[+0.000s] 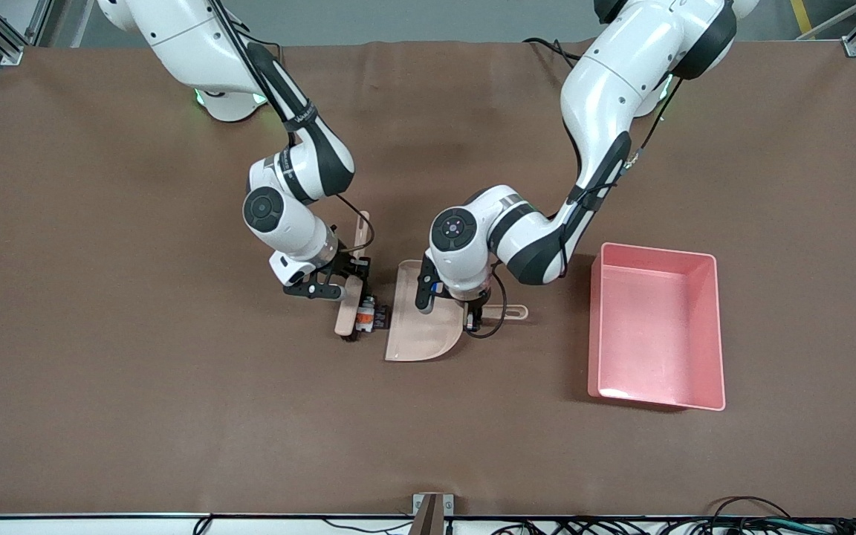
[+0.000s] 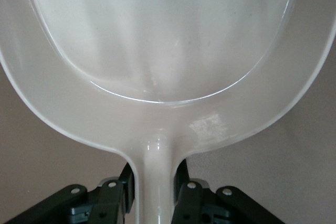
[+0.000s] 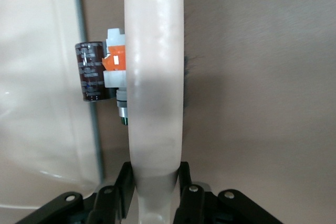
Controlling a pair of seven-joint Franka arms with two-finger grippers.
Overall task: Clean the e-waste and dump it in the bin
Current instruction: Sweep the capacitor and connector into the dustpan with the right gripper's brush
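Observation:
Two e-waste pieces lie on the table between a beige brush (image 1: pixel 350 306) and the open lip of a beige dustpan (image 1: pixel 420 327). The white-grey piece with an orange patch (image 3: pixel 115 59) (image 1: pixel 365 315) touches the brush. The dark brown block (image 3: pixel 92 72) (image 1: pixel 381 318) sits against the dustpan's lip (image 3: pixel 86 129). My right gripper (image 1: pixel 346 286) (image 3: pixel 155 179) is shut on the brush handle. My left gripper (image 1: pixel 476 316) (image 2: pixel 155 182) is shut on the dustpan's handle (image 2: pixel 155 166), with the pan (image 2: pixel 157 35) resting flat on the table. The pink bin (image 1: pixel 657 254) stands toward the left arm's end, beside the dustpan.
A brown mat (image 1: pixel 175 416) covers the whole table. The brush's long handle (image 1: pixel 362 223) points toward the robots' bases. Cables (image 1: pixel 740 520) run along the table edge nearest the front camera, and a small bracket (image 1: pixel 432 513) sits at its middle.

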